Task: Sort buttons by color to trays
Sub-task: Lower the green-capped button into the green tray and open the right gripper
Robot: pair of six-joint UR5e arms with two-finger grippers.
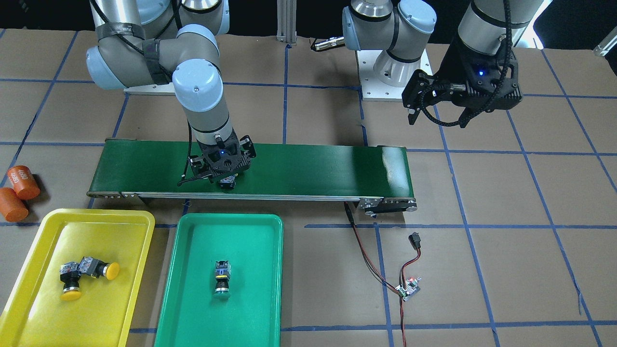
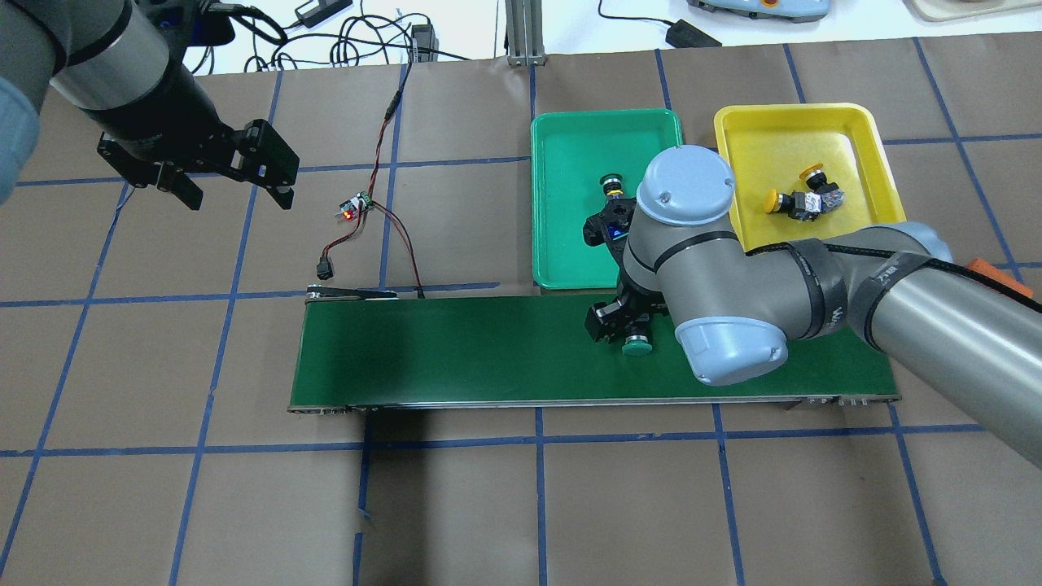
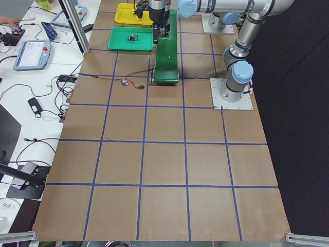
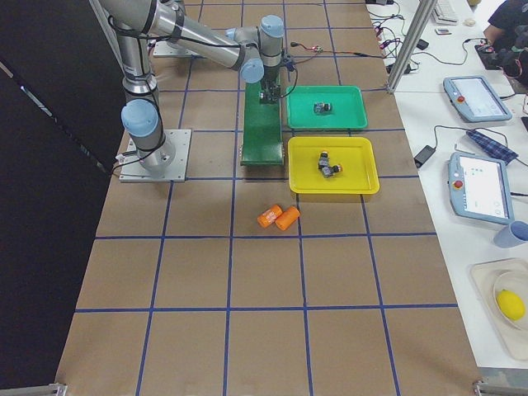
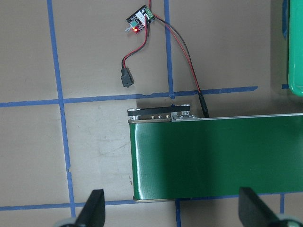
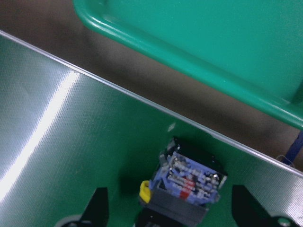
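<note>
Front view: the right tool (image 1: pixel 222 177) is low over the belt (image 1: pixel 313 168), which runs along the middle of the counter (image 1: pixel 482 265). Below it lies a green button (image 1: pixel 227 183), only its grey body showing. The yellow tray (image 1: pixel 48 224) lies by the edge across from the robot, toward the robot's right end. In it a yellow button (image 1: pixel 71 284) touches the other yellow button (image 1: pixel 100 268). Just beside that tray is the green tray (image 1: pixel 193 222), holding a second green button (image 1: pixel 221 280). Two orange cylinders (image 1: pixel 19 193) lie near the yellow tray. The left tool (image 1: pixel 438 120) hangs over the counter's left half.

Overhead: the green button's cap points toward the robot's edge, and the right tool straddles the body. The left tool's fingers are spread, with nothing between them.

Left wrist view: the left tool's fingertips stand wide apart above the belt's left end. A circuit board (image 5: pixel 140 20) with red and black wires lies beyond, toward the far edge.

Right wrist view: the button lies on its side on the belt between the right tool's parted fingers. A clear gap shows on one side, and the other finger is near the button. The green tray's rim is just past the belt's edge.

Side views: both tools are too small to judge.
</note>
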